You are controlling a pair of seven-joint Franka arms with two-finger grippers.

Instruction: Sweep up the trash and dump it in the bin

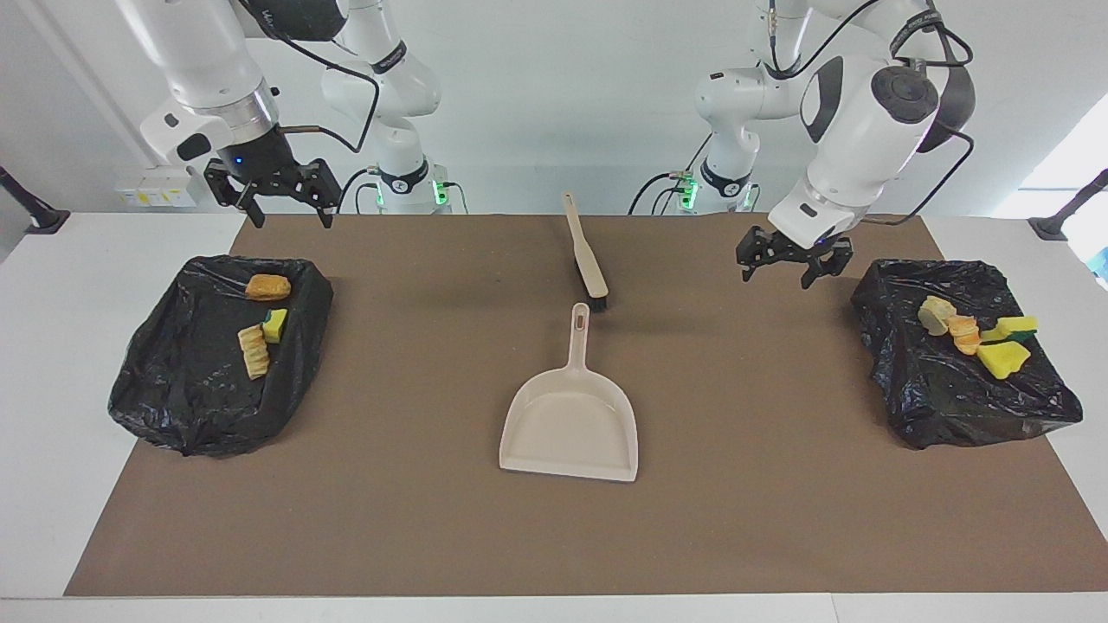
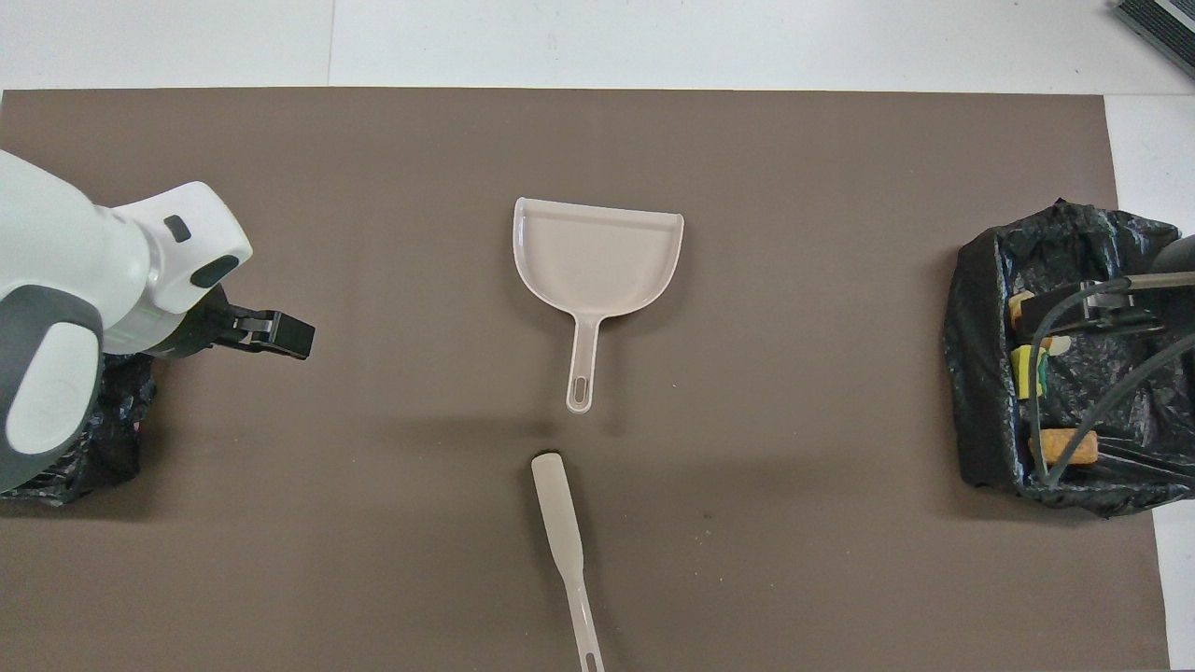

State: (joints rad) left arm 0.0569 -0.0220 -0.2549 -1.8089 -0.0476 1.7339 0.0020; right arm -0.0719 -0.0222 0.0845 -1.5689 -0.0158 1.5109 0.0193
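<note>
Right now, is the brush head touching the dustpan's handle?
Apart. The overhead view shows bare brown mat between the brush head and the tip of the dustpan handle.

Left gripper (image 1: 789,258) and right gripper (image 1: 275,192) both hang raised, jaws open
</note>
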